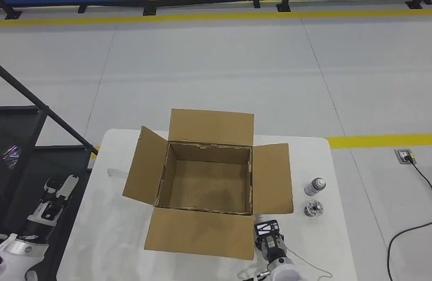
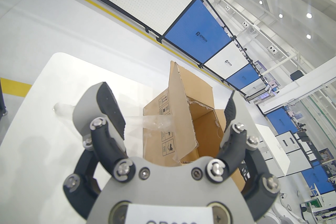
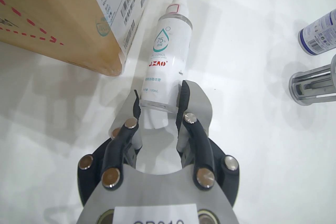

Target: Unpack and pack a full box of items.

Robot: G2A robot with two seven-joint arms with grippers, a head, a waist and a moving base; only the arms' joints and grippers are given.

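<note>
Right gripper point(image 3: 160, 89): jaws closed on the base of the spray bottle point(image 3: 170, 51), which lies on the table point(image 1: 321, 239) just beside a box point(image 1: 211, 128) corner. Gripping the base likely keeps the fingers clear of the box wall. The box interior appears bare. Left gripper point(image 2: 169, 93): jaws wide apart, empty, held off to the table's left, probably to avoid obstruction

The cardboard box point(image 1: 201, 235) is brown, with red dashed lines and a white, black-barcoded label. The spray bottle point(image 3: 168, 57) is white with a teal drop and red lettering. The bench point(image 1: 321, 239) is white; the small bottle point(image 3: 319, 34) is blue and white.
</note>
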